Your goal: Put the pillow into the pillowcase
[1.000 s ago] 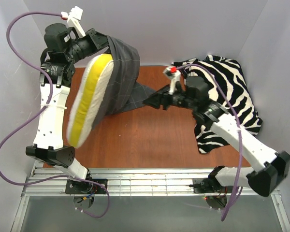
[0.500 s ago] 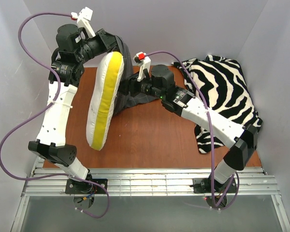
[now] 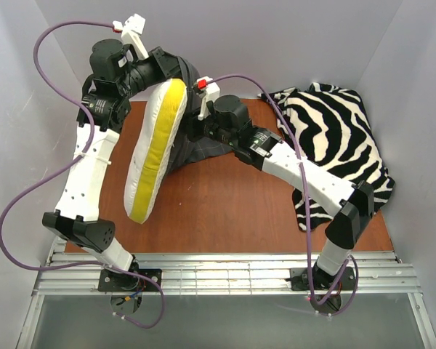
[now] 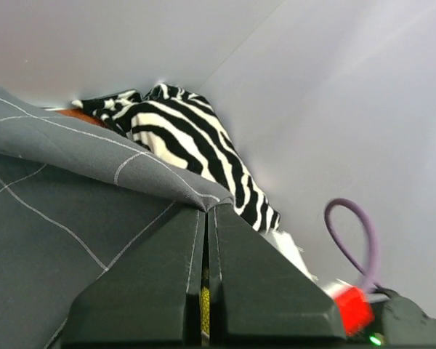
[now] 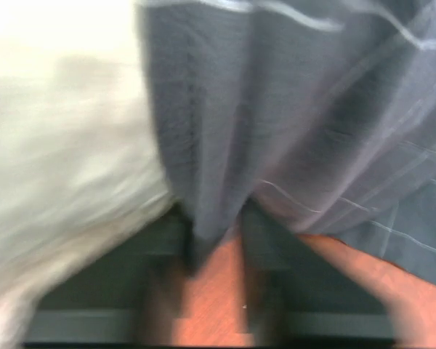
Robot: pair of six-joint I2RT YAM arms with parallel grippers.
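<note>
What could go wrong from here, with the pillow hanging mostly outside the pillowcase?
1. The pillow hangs largely uncovered while the left fingers pinch only its top end together with pillowcase cloth, so it might slip out entirely.
2. The right fingers straddle a narrow fold beside the pillow in a blurred view. They may grab bunched cloth rather than the opening's edge.

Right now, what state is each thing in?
Cream-white foam pillow with yellow-green edge: up on edge, tilted, mostly uncovered.
Dark grey grid-lined cloth pillowcase: lifted, draped behind the pillow.
Black-and-white zebra-striped fabric: crumpled on the table's right side.
Left fingers: shut on the pillowcase and the pillow's top end.
Right fingers: astride a pillowcase fold; grip unclear, blurred.
</note>
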